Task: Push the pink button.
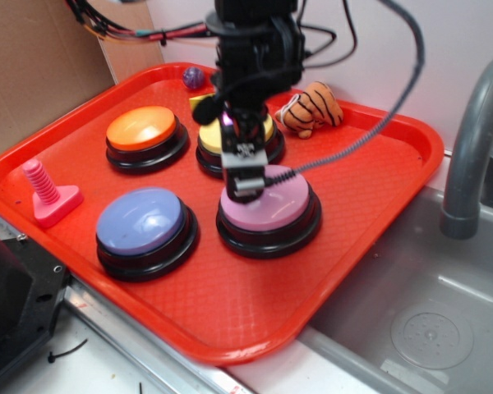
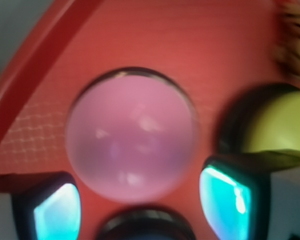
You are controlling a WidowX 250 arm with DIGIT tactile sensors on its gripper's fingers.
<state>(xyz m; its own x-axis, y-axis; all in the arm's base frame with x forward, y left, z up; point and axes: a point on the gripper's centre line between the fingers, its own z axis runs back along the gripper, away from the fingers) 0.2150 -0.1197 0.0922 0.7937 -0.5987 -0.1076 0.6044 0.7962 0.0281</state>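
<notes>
Hovering claw (image 1: 245,187) above pink button (image 1: 271,203), wrist view shows fingers (image 2: 57,212) spread

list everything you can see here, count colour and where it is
tray: 1, red, on the counter beside the sink
pink button: 1, pale pink dome on black base, front right of the button group, under the gripper
lavender-blue button: 1, black base, front left
orange button: 1, black base, back left
yellow button: 1, black base, back middle, partly hidden by the arm
pink bolt: 1, standing head down at the tray's left edge
purple ball: 1, back of tray
tiger toy: 1, orange with black stripes, back right
sink: 1, grey metal, right of tray
faucet: 1, grey, far right
gripper: 1, black, over the pink dome; jaws open
</notes>
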